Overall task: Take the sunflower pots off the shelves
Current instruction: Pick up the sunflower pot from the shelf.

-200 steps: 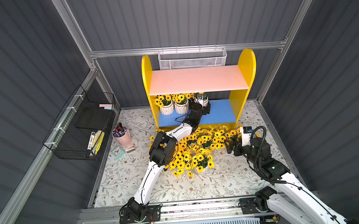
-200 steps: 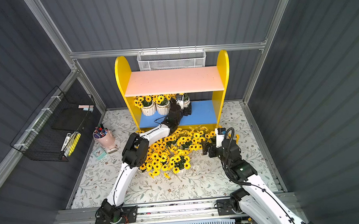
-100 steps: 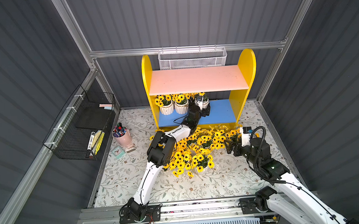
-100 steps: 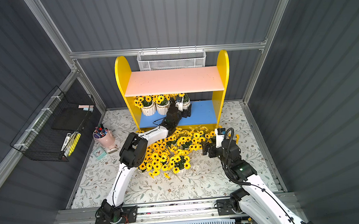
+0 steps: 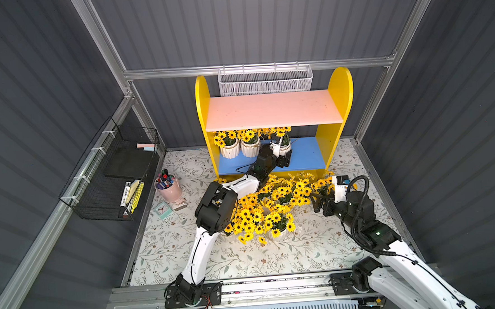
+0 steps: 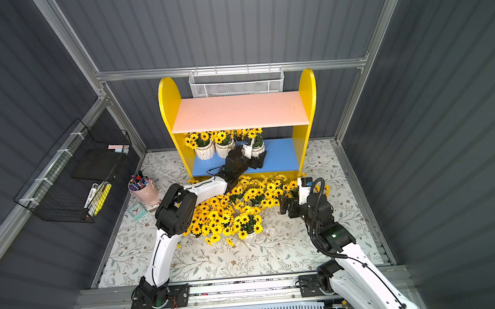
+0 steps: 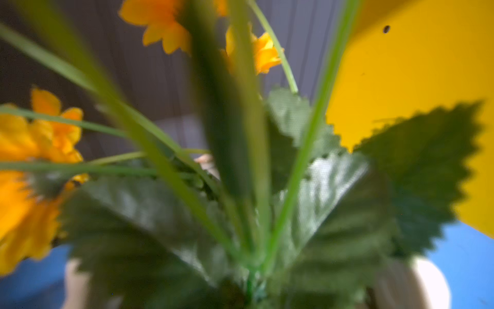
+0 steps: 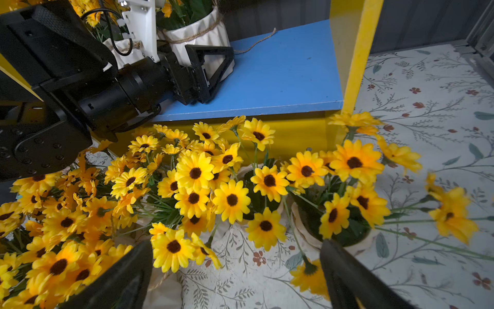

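The shelves (image 5: 273, 113) are yellow with a pink upper board and a blue lower board (image 5: 307, 158). Three sunflower pots stand on the lower board's left part (image 5: 229, 150) (image 5: 249, 150) (image 5: 284, 149). My left gripper (image 5: 282, 154) reaches onto the blue board, its jaws closed on the right-hand pot (image 8: 197, 32). The left wrist view shows blurred leaves and that pot's white rim (image 7: 427, 281). Several more sunflower pots (image 5: 269, 209) crowd the floor in front of the shelves. My right gripper (image 8: 235, 278) hovers open at the right edge of this pile (image 6: 284, 207), holding nothing.
A pink cup of markers (image 5: 168, 187) and a small clock (image 5: 162, 209) sit on the floral floor at left. A black wire rack (image 5: 110, 174) hangs on the left wall. A white mesh basket (image 5: 265, 80) hangs behind the shelves. The yellow side panel (image 7: 414, 67) is close to the left wrist.
The left arm has shifted slightly at the right-hand pot on the lower board. The right arm has stayed still. Only the right gripper remains open.
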Available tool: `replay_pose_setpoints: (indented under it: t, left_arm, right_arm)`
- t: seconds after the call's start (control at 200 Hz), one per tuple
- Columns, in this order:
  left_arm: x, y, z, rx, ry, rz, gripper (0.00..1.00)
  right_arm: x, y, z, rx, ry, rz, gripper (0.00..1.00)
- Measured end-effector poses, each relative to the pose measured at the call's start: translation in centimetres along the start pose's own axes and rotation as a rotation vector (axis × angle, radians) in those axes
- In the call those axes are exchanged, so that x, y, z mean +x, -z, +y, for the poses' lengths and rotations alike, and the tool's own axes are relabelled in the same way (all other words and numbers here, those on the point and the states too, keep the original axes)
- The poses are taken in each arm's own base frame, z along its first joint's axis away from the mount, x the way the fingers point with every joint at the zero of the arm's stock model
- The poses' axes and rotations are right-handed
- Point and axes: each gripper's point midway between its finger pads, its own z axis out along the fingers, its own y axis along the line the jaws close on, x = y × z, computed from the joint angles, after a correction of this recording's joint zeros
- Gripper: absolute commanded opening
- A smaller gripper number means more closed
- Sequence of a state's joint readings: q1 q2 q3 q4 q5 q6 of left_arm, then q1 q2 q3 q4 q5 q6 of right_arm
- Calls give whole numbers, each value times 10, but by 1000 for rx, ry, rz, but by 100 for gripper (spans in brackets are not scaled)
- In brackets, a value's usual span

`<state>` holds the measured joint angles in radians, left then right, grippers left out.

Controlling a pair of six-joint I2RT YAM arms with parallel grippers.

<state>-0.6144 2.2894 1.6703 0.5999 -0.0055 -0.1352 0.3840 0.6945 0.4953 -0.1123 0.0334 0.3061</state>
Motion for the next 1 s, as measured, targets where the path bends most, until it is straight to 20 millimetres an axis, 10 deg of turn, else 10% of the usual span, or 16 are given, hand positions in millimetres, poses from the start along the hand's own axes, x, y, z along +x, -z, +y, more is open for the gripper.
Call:
replay_pose_setpoints:
  t: [0.535, 1.001]
  left_arm:
    - [2, 22, -53, 137, -30, 66, 0]
    - [-2, 33, -54, 146, -38, 75, 0]
  right_arm:
    - [-1, -2, -12, 64, -22, -8, 99]
    - [-6, -3, -26, 112, -54, -25, 99]
